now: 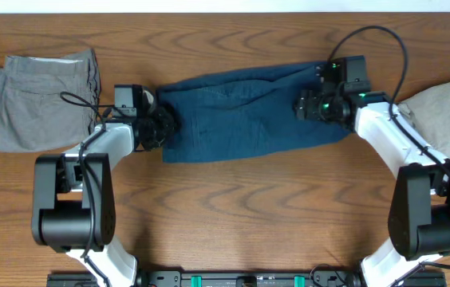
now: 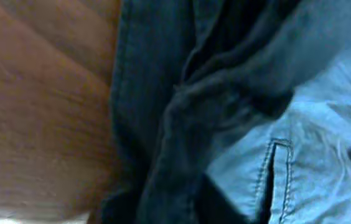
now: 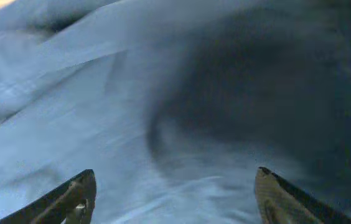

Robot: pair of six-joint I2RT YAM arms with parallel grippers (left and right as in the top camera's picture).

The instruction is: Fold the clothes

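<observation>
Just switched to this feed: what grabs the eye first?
The navy garment lies stretched across the centre, an arm at each end: the left arm at its left edge, the right arm, jaws wide apart, over its right end. Folded grey shorts sit far left, a beige garment at the right edge.

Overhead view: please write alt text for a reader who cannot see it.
A dark navy garment lies spread across the middle of a wooden table, with the left arm at its left end and the right arm on its right end. Folded grey shorts lie at far left, a beige garment at far right.
</observation>
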